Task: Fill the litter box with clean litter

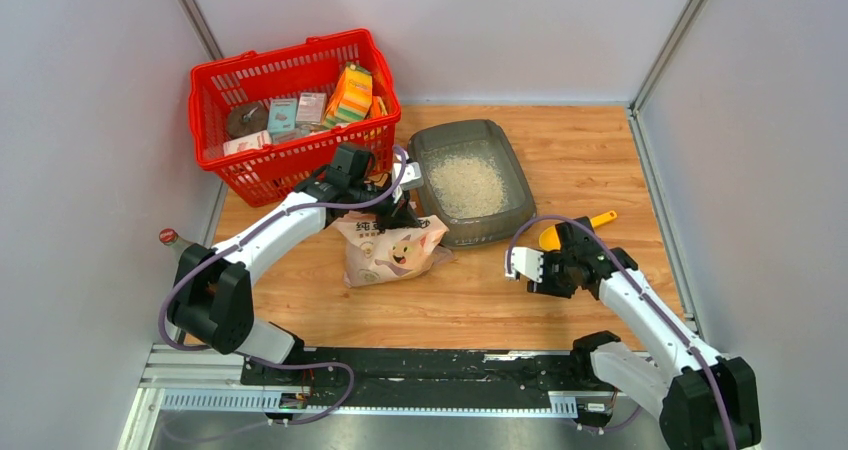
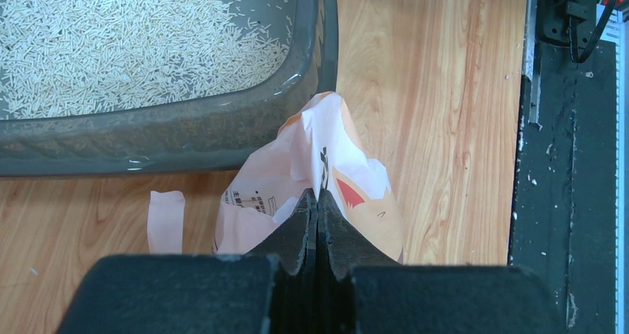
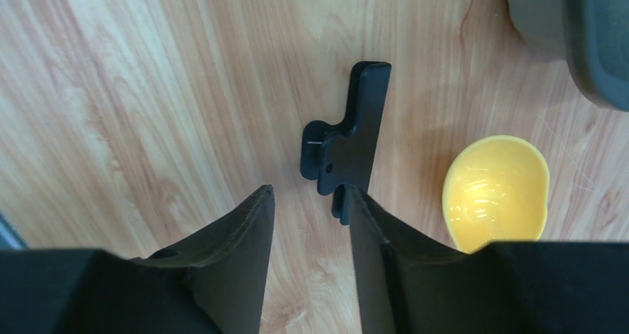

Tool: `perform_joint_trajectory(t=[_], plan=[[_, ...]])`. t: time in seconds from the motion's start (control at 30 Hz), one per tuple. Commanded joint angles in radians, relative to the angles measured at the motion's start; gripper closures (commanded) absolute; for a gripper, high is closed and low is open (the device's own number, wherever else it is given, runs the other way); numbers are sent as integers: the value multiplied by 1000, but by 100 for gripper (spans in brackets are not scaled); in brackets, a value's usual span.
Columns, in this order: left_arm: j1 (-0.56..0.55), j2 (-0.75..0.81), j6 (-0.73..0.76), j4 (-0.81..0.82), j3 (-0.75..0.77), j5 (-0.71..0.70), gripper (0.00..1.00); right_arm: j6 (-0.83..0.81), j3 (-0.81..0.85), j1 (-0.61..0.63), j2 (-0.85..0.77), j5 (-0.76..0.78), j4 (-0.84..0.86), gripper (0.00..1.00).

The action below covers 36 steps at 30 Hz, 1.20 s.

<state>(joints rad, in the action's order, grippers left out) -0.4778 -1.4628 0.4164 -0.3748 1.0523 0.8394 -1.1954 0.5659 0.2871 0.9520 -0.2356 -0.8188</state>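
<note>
In the middle of the top view, you see the litter box (image 1: 487, 233) lying on the table (image 1: 600, 160), just right of the red basket (image 1: 280, 58). The clean litter (image 1: 465, 182) is spread as a pale layer over its floor. Below its left corner, the left gripper (image 1: 400, 208) pinches the top of the paper bag (image 1: 392, 252), which stands against the box. I judge this hold is meant for keeping the bag's gathered top shut. At the lower right, the right gripper (image 1: 528, 268) hovers beside the yellow scoop (image 1: 603, 217) and carries nothing.

In the left wrist view, the two fingers (image 2: 297, 230) are pressed together on a fold of the bag's upper edge, and the box wall crosses the frame above it. Litter covers the floor there, but more thinly near the wall.

In the right wrist view, the fingers stand apart over bare wood. A black clip (image 3: 348, 126) lies just ahead of them, the scoop bowl is at the right and a corner of the box is at the upper right. Perhaps the clip belongs to the bag, but you cannot confirm that here.
</note>
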Motion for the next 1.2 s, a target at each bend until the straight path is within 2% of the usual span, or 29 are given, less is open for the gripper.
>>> perform_joint_trajectory(t=[0.0,0.17,0.33,0.43,0.53,0.57,0.63,0.7,0.77,0.8,0.83,0.93,1.03,1.13,1.17], plan=[[-15,-8,-14,82,28,33,100,-33,-30,6,5,56,115,58],[-15,-10,-18,79,28,35,100,-7,-47,7,63,68,187,61],[-15,-19,-8,65,38,38,100,-24,-76,11,79,56,211,60],[-15,-24,-8,65,46,40,100,-15,-89,11,87,71,237,66],[-15,-31,-13,71,46,38,100,8,-90,14,80,81,260,83],[-15,-33,-14,71,45,40,100,13,-93,12,74,82,268,93],[-15,-36,-19,71,43,41,100,19,-86,12,45,78,258,98],[-15,-31,-15,70,43,41,100,36,-34,12,13,78,206,100],[-15,-28,-7,60,43,41,100,100,35,12,-21,78,54,100],[-15,-22,-5,54,43,41,100,132,122,11,-36,70,-10,100],[-15,-19,-5,54,40,43,100,158,178,12,-64,23,-151,100],[-15,-13,-2,57,34,58,100,241,356,11,-81,-136,-365,100],[-15,-13,10,56,35,64,100,316,483,11,-44,-267,-433,100],[-15,-22,18,65,38,73,100,349,622,11,72,-419,-450,100],[-15,-30,9,71,37,76,100,347,658,12,168,-459,-460,100]])
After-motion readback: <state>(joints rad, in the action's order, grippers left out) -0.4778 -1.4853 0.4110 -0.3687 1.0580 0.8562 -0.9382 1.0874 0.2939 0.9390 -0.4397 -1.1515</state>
